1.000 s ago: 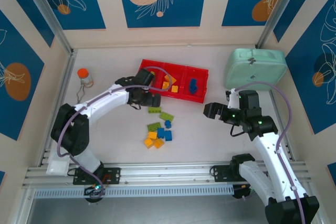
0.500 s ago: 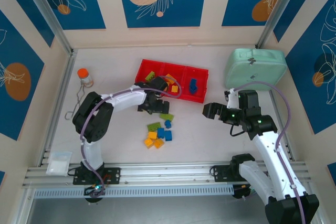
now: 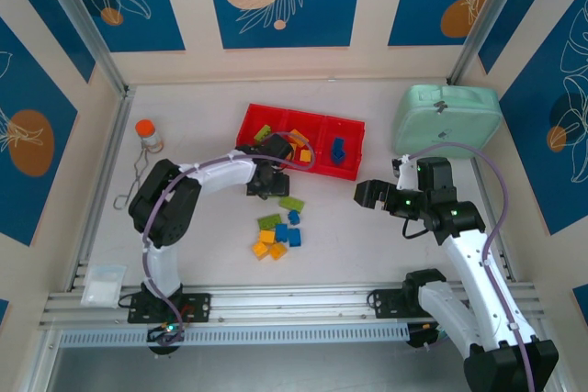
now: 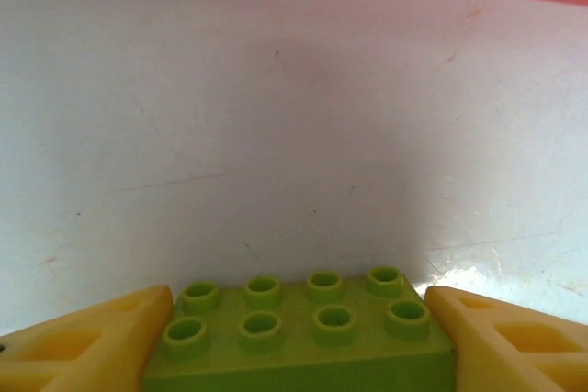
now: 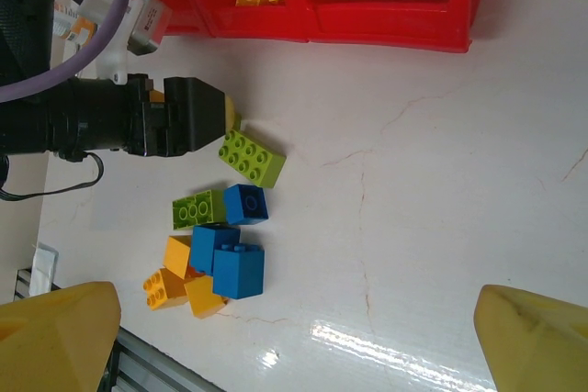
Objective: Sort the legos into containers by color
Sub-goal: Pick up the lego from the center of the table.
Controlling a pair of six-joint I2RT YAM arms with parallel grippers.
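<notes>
Left gripper (image 4: 296, 308), wide open a second ago, now is closing around the lime-green lego brick (image 4: 299, 341) on the table (image 4: 276, 135) at six o'clock from the red tray (image 5: 386, 25), likely ready for lifting.

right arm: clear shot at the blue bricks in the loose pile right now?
Probably yes. The right gripper hangs open beside the pile, with bare table between it and the blue bricks. The left gripper is farther back, closing on a green brick.
</notes>
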